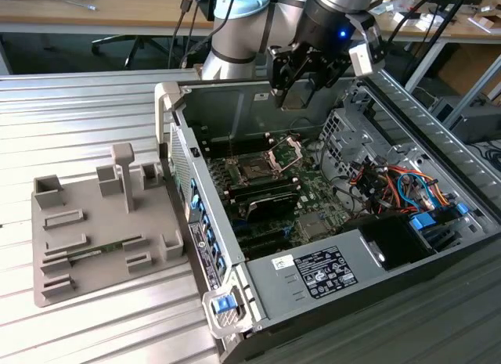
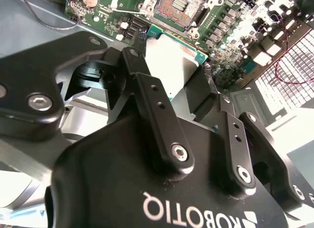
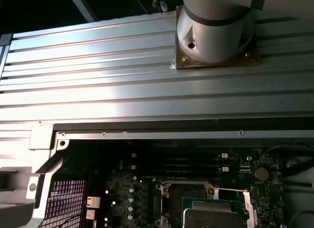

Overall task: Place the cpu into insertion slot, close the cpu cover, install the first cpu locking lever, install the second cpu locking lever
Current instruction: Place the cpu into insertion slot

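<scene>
In the exterior view my gripper [image 1: 296, 96] hangs above the open computer case, over its far side, shut on the cpu [image 1: 293, 99]. The second wrist view shows the cpu [image 2: 169, 54] as a flat chip with a silvery top and green edge, pinched between the black fingers [image 2: 147, 90]. Below it on the green motherboard lies the insertion slot [image 1: 254, 172], a dark square socket with nothing in it. The cpu cover [image 1: 286, 151] stands tilted up beside the socket. In the first wrist view the cpu [image 3: 213, 215] hovers partly over the insertion slot [image 3: 169, 203].
The case walls [image 1: 184, 156] surround the board. Long black memory slots [image 1: 266, 200] lie just in front of the socket. A drive cage [image 1: 344, 129] and loose cables [image 1: 395, 184] sit at the exterior view's right. A grey fixture tray [image 1: 102, 231] rests on the ribbed table at the left.
</scene>
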`<state>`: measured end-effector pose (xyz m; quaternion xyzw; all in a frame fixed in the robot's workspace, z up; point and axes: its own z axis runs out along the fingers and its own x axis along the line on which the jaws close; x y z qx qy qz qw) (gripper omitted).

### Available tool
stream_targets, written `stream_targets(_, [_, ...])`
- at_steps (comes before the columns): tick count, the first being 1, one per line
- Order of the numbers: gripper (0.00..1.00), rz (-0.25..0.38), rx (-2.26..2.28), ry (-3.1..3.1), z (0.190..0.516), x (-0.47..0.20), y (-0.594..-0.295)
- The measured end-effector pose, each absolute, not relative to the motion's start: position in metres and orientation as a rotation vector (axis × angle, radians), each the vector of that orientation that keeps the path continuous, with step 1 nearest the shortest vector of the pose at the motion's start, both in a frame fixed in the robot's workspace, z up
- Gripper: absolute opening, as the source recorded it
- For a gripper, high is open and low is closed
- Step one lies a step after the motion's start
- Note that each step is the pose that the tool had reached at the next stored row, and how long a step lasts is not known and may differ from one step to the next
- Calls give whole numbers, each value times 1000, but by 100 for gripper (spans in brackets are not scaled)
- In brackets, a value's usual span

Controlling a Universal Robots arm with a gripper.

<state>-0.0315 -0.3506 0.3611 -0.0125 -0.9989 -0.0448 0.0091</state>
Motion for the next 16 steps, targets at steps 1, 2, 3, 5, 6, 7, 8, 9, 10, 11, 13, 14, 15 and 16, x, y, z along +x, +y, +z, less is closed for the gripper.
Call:
stream_targets(1, [54, -140, -39, -3120, 360, -32, -351])
stream_targets(2, [54, -140, -39, -3120, 360, -33, -351])
stream_targets(3, [54, -140, -39, -3120, 360, -33, -351])
stream_targets(5, [54, -140, -39, -3120, 359, -33, -351])
stream_targets(6, [54, -140, -39, -3120, 359, -33, -351])
stream_targets(7, [54, -140, -39, -3120, 359, -33, -351])
stream_targets(8, [54, -140, -39, -3120, 359, -33, -351])
stream_targets(9, [54, -140, -39, -3120, 359, -33, -351])
stream_targets(10, [54, -140, -39, -3120, 359, -33, -351])
stream_targets(11, [54, -140, -39, -3120, 358, -33, -351])
stream_targets(13, [54, -140, -39, -3120, 358, -33, -351])
stream_targets(14, [54, -140, -39, -3120, 357, -33, -352])
stream_targets(15, [54, -140, -40, -3120, 357, -33, -352])
stream_targets(16, [54, -140, -39, -3120, 356, -33, -352])
